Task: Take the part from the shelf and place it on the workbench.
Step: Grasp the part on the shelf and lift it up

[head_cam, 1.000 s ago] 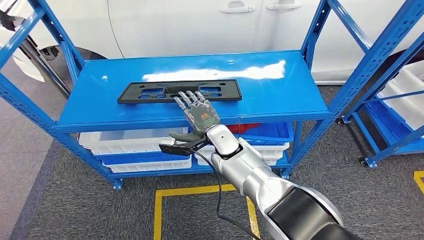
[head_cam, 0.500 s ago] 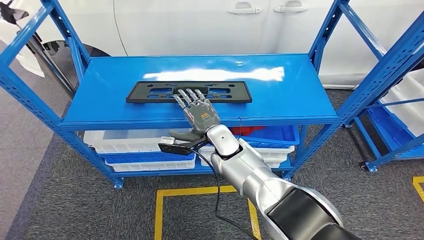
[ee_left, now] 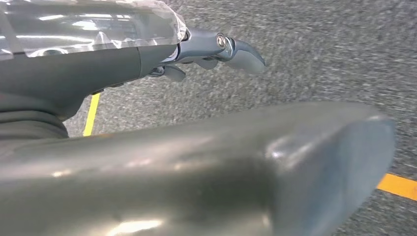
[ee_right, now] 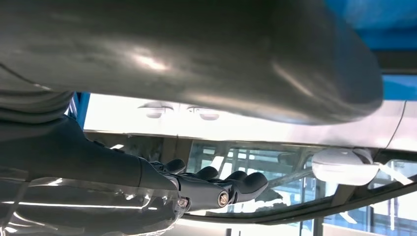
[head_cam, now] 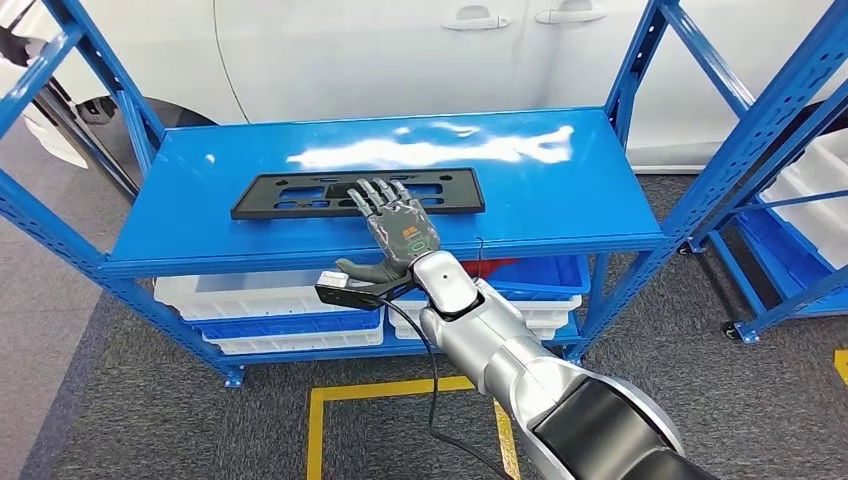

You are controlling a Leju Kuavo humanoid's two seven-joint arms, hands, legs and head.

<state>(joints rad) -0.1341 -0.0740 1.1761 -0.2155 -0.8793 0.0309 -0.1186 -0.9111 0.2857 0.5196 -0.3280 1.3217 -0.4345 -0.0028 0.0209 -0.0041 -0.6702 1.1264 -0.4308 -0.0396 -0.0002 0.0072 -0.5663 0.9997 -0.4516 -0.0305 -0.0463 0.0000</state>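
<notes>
Black flat plastic part [head_cam: 357,192] is lying on the blue metal shelf [head_cam: 560,200]. We are holding our right hand [head_cam: 398,225] spread, fingertips over its near edge, hardly nearer than a second ago, so no grasp yet. Left hand [ee_left: 216,49] is hanging open.

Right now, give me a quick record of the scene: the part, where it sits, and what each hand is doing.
part: flat black plastic plate with cutouts
location: lying flat on the blue shelf top
right hand: fingers spread, reaching over the plate's near edge, holding nothing
left hand: hanging over grey carpet, holding nothing
below shelf: white bins
behind: white car
</notes>
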